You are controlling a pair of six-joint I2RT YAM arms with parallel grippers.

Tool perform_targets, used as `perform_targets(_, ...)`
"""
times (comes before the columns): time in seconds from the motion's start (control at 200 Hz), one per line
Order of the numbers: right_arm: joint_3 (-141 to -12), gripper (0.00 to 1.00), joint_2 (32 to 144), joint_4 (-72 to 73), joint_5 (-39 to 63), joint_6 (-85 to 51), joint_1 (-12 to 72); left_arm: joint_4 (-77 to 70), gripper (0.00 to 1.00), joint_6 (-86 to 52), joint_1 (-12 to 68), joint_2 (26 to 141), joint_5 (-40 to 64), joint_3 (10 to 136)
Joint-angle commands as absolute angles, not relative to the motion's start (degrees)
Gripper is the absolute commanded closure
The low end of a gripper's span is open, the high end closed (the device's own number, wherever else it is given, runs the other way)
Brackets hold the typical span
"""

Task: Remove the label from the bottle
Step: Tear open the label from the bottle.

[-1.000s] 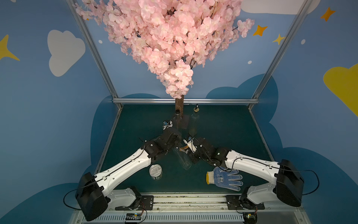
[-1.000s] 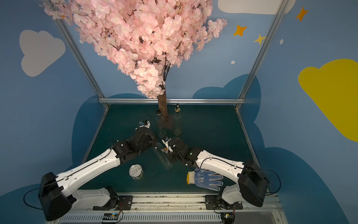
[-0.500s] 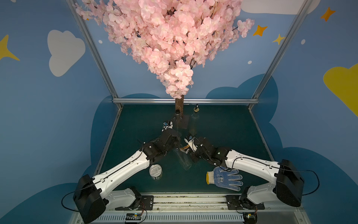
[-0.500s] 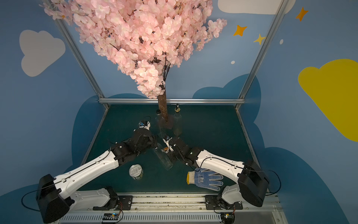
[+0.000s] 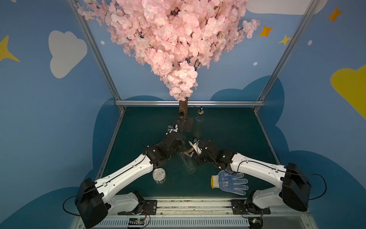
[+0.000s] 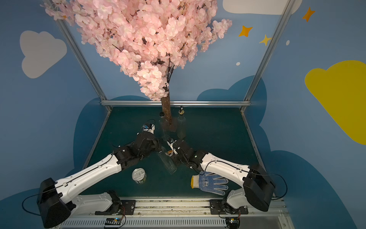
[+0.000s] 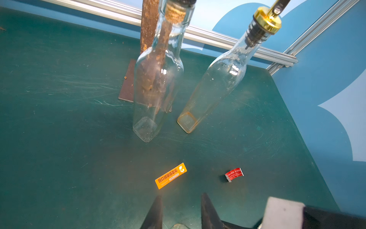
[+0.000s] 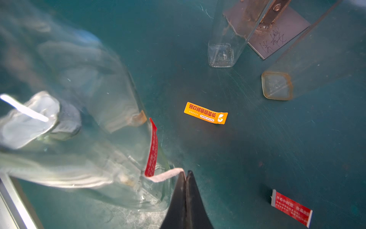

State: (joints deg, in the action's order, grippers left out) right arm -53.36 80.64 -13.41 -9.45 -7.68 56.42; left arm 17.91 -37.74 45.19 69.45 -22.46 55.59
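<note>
Staged robot lab cell, no home. My arms (image 5: 126, 174) bolted to a rail (image 5: 190, 204) behind my jaws, green mat (image 5: 227, 128) under them, aluminium frame (image 5: 190, 103) ahead, fake blossom tree (image 5: 174, 39) above, blue walls (image 5: 29, 119) with painted clouds (image 5: 65, 51) and stars (image 5: 266, 31) all round.

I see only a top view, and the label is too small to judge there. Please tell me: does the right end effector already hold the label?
Observer: Yes. In the right wrist view, the right end effector is shut on the pale peeled end of the red label.
Operator: Is the rest of it peeled off?
Observer: No. Most of it lies stuck along the wall of the bottle.
Operator: Do other labels lie around?
Observer: Two lie loose on the table, apart from the bottle: an orange label and a small red piece.
</note>
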Motion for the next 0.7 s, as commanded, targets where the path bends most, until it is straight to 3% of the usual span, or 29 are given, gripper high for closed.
perform_targets(0.0, -53.69, 1.00, 79.81, -14.16, -10.50, -8.12, 55.99, 18.69, 0.98, -35.02, 45.44, 68.31, -22.59, 54.36)
perform_targets(0.696, -53.69, 1.00, 80.41, -14.56, -9.65, -8.13, 54.97, 16.92, 0.98, -33.05, 45.79, 67.84, -22.07, 53.89)
